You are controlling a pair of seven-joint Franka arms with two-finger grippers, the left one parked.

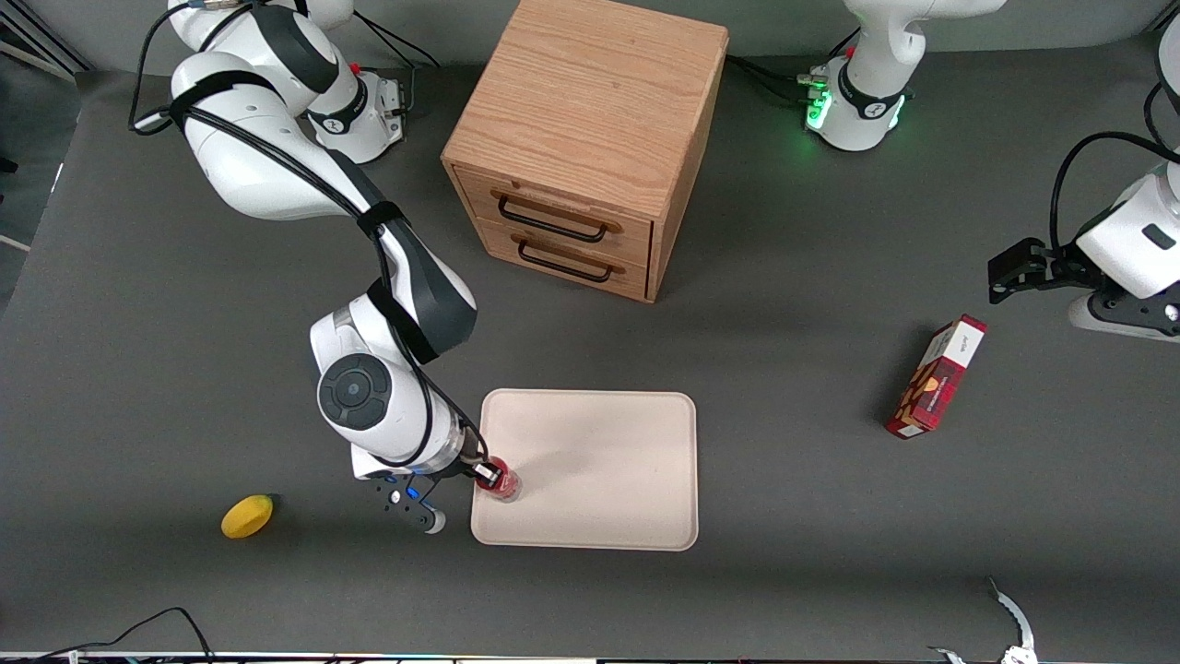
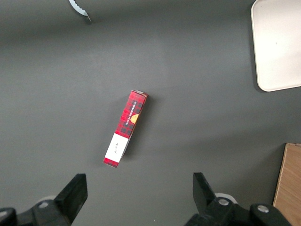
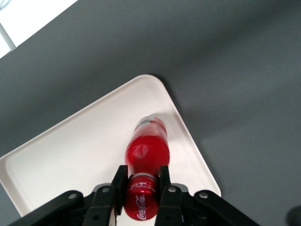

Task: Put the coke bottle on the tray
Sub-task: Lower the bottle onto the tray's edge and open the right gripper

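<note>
In the front view, the right arm's two-finger gripper [image 1: 491, 474] hangs over the corner of the flat cream-white rectangular tray [image 1: 608, 461] that lies nearest the camera and toward the working arm's end of the table. Its fingers are clamped on the cap of the small red coke bottle [image 1: 502, 482], which sits directly under the gripper, inside the tray's rim; whether its base touches the tray cannot be told here. A yellow lemon-shaped fruit [image 1: 247, 515] lies on the dark grey table [image 1: 830, 516], toward the working arm's end from the gripper. A light oak two-drawer cabinet [image 1: 584, 138] stands farther from the camera than the gripper. A red plaid rectangular box [image 1: 936, 376] lies well apart, toward the parked arm's end.

The left wrist view shows that box [image 2: 125, 128] flat on the table and one corner of the tray [image 2: 277, 44].

The right wrist view shows the gripper [image 3: 142, 184] with its black fingers [image 3: 119, 181] pressed on either side of the bottle's red cap. The bottle [image 3: 146, 149] extends away from the fingers over the tray [image 3: 70, 150], its clear base close to the tray's floor near a rounded corner.
</note>
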